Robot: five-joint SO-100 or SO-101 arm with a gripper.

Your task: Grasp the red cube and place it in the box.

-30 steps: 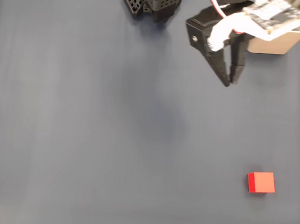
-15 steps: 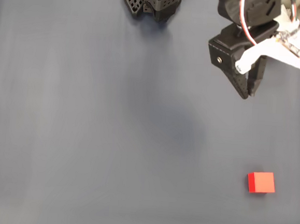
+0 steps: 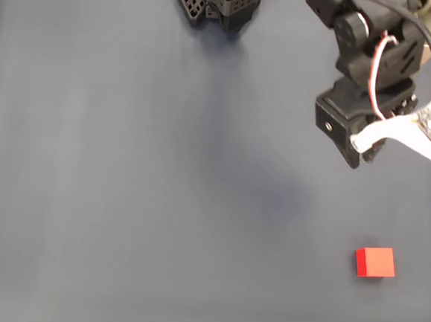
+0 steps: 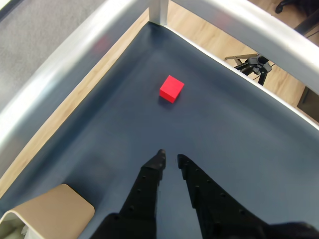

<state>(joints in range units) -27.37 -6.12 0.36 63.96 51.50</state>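
Note:
The red cube [image 3: 375, 262] lies alone on the dark blue-grey mat at the lower right of the fixed view. My gripper [image 3: 359, 159] hangs above the mat at the upper right, well short of the cube, with nothing in it. In the wrist view the gripper [image 4: 170, 156] points toward the cube [image 4: 172, 88], which sits ahead with bare mat between. Its black fingers [image 4: 149, 184] are open by a narrow gap. The tan box [image 4: 50, 211] shows at the lower left corner of the wrist view, behind the fingers. In the fixed view the arm covers most of the box.
The arm's black base [image 3: 217, 1] stands at the top middle of the fixed view. In the wrist view a metal rail [image 4: 75, 59] and a wooden table edge [image 4: 84, 94] border the mat beyond the cube.
The arm has swung from beside the box down and to the right in the fixed view, toward the cube. The cube has not moved.

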